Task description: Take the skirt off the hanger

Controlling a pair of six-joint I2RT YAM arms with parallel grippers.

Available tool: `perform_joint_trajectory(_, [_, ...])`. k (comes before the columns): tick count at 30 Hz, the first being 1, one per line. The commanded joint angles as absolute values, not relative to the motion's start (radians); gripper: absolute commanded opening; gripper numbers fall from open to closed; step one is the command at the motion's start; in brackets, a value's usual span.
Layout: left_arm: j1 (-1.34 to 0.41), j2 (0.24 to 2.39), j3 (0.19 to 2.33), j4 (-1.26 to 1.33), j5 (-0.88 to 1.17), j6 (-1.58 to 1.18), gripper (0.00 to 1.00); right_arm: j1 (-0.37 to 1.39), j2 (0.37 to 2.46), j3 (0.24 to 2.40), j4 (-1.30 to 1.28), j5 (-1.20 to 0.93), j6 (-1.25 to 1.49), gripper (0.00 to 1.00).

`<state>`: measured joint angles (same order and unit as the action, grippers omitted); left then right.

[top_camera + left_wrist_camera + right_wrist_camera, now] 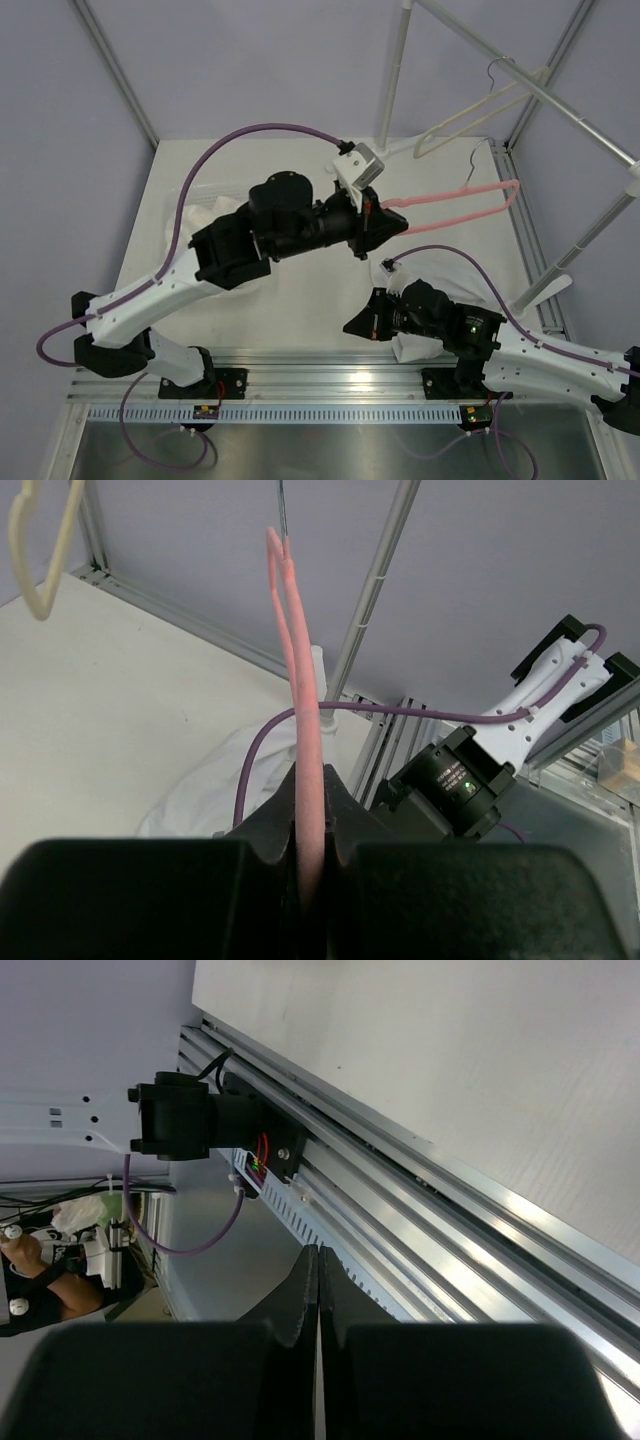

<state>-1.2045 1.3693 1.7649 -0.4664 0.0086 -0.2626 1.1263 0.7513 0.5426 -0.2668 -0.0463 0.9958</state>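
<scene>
White table (300, 310) spreads below us; our left gripper (375, 222) clamps the pink hanger (455, 205), stretching toward three o'clock; our right gripper (352, 325) is pinched together, empty; the white skirt (440, 268) lies heaped at four o'clock, apparently freed; next, we judge, the hanger needs hanging on the rack's rail.

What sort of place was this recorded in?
Probably a robotics lab work cell: a white table edged with aluminium rails, plain grey walls, and a metal clothes rack with a cream hanger.

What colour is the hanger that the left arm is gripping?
The hanger is pink, seen best in the left wrist view.
</scene>
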Motion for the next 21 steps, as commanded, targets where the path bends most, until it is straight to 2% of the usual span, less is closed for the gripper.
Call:
perform_joint_trajectory(1, [-1.207,1.460,1.906,-0.308,0.052,-0.278,0.00,1.147,0.724,0.540,-0.207,-0.022,1.032,0.00])
perform_joint_trajectory(7, [-1.207,1.594,2.025,-0.258,0.061,-0.288,0.00,1.173,0.716,0.537,-0.222,-0.006,1.046,0.00])
perform_joint_trajectory(15, [-1.206,1.839,2.322,-0.276,0.109,-0.328,0.00,1.196,0.681,0.526,-0.238,0.034,1.063,0.00])
perform_joint_trajectory(21, [-1.203,1.943,2.368,-0.195,0.143,-0.405,0.00,1.206,0.657,0.535,-0.259,0.048,1.069,0.00])
